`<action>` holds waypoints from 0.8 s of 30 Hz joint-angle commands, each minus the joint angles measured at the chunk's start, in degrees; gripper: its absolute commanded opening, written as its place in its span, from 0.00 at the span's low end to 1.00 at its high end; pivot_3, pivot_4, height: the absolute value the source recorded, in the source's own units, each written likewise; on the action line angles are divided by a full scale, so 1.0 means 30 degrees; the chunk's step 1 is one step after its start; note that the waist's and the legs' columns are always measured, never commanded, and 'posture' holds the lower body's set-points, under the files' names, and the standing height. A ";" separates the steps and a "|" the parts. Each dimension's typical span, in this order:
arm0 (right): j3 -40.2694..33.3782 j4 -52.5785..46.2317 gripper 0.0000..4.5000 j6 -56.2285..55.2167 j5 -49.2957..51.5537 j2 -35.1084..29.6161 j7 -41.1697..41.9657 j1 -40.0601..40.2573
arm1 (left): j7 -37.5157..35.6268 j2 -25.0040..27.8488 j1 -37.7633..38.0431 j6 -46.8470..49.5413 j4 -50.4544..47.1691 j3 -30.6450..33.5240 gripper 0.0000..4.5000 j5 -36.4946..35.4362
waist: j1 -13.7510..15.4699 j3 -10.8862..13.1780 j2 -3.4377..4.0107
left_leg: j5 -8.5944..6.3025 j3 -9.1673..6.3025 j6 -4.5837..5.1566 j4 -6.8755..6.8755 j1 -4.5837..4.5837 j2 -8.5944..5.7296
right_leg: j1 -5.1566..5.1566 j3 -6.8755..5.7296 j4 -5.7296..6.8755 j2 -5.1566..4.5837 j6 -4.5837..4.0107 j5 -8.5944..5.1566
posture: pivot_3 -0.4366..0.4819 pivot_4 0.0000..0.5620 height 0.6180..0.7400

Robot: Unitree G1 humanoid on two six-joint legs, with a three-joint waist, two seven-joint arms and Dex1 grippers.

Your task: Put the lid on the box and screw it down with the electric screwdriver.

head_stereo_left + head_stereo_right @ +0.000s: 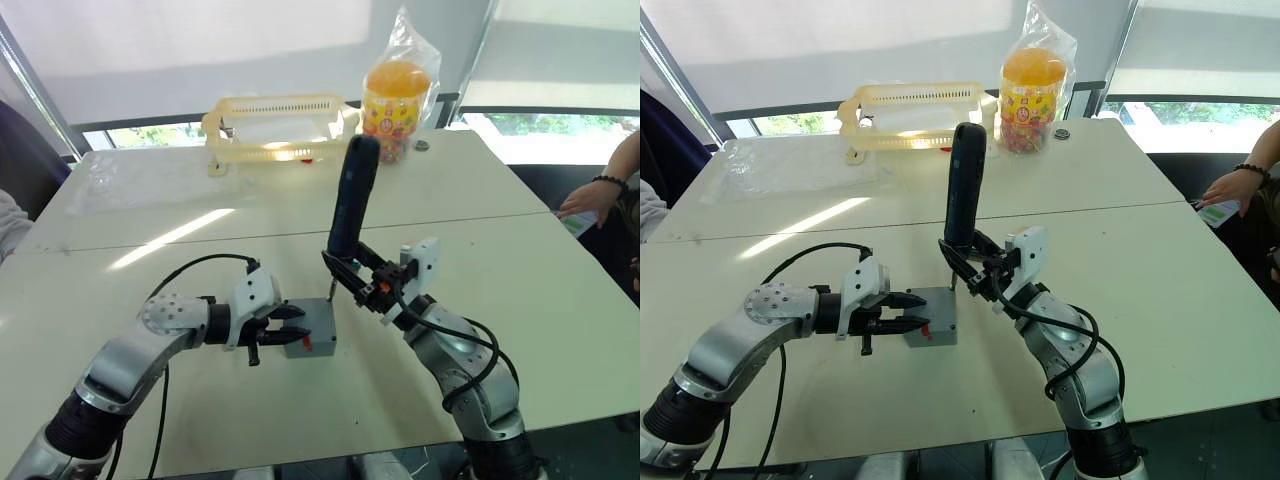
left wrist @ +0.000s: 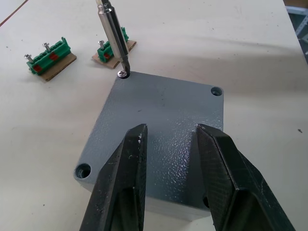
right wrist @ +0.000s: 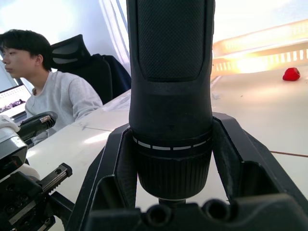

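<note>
Surroundings: your two green blocks (image 2: 49, 55) sit just beyond the box (image 1: 311, 341); basket (image 1: 275, 125) and snack jar (image 1: 397, 97) far back.
Left gripper (image 1: 283, 326): fingers (image 2: 122, 183) parted, resting on the textured grey lid (image 2: 163, 125).
Right gripper (image 1: 352, 276): clamps the electric screwdriver (image 1: 352, 195) upright, bit on a corner screw (image 2: 123, 73).

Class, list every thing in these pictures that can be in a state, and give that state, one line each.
Lid: on the box, one corner screw in, two corner holes empty.
Box: closed, on the table, held steady.
Screwdriver: upright, bit on the corner screw.
Left gripper: fingers apart, over the lid.
Right gripper: shut on the screwdriver.
Green blocks: on the table, screws standing in them.
</note>
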 commanded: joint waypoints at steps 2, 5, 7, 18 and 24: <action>-0.0066 -0.0880 0.40 -0.0609 0.0379 0.0380 0.0156 -0.0560 | 0.0014 0.0054 0.0282 0.0248 0.0008 -0.0488 0.36 0.0357 | 0.0000 0.0000 0.0000 | 0.0000 0.0000 0.0000 0.0000 0.0000 0.0000 | 0.0001 0.0000 0.0000 0.0000 0.0000 0.0000 | 0.48 0.27 1.00; -0.0171 -0.1236 0.40 -0.0349 0.0566 0.0329 0.0124 -0.0575 | -0.0005 0.0062 0.0267 0.0245 0.0058 -0.0474 0.36 0.0355 | 0.0000 0.0000 0.0000 | 0.0000 0.0000 0.0000 0.0000 0.0000 0.0000 | 0.0001 0.0000 0.0000 -0.0001 0.0000 0.0000 | 0.48 0.27 1.00; -0.0236 -0.1442 0.40 -0.0212 0.0659 0.0276 0.0078 -0.0583 | 0.0000 0.0051 0.0258 0.0239 0.0079 -0.0489 0.36 0.0369 | 0.0000 -0.0001 0.0000 | 0.0000 0.0000 0.0000 0.0000 0.0000 0.0001 | 0.0002 0.0000 0.0000 0.0000 0.0000 0.0000 | 0.48 0.27 1.00; -0.0120 -0.1339 0.40 -0.0235 0.0753 0.0422 -0.0193 -0.0948 | 0.0029 -0.0117 0.0211 0.0303 0.0042 -0.0661 0.36 0.0408 | 0.0000 -0.0003 0.0001 | 0.0000 0.0000 0.0000 0.0000 0.0002 0.0000 | 0.0004 -0.0001 0.0000 0.0000 0.0000 0.0000 | 0.48 0.27 1.00; -0.0088 -0.1125 0.40 -0.0393 0.0631 0.0259 0.0024 -0.0678 | 0.0078 -0.0079 0.0245 0.0391 -0.0035 -0.0609 0.36 0.0380 | 0.0000 -0.0003 0.0000 | 0.0000 0.0000 0.0000 0.0000 0.0002 0.0001 | 0.0005 -0.0001 0.0000 -0.0001 0.0000 0.0000 | 0.48 0.27 1.00</action>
